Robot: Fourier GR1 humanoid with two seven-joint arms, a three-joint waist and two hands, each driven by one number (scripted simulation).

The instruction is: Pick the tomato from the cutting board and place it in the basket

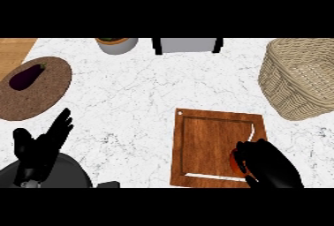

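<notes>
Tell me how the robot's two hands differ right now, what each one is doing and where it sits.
The right hand is curled round the tomato over the cutting board; the left hand holds nothing and is open, fingers up. The right hand shows at the lower right, over wood; the left hand rests at the lower left, near the round mat with the eggplant. Both are black.

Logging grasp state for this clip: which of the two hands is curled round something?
The right hand, curled round the tomato on the cutting board. The left hand rests open, fingers up, holding nothing.
</notes>
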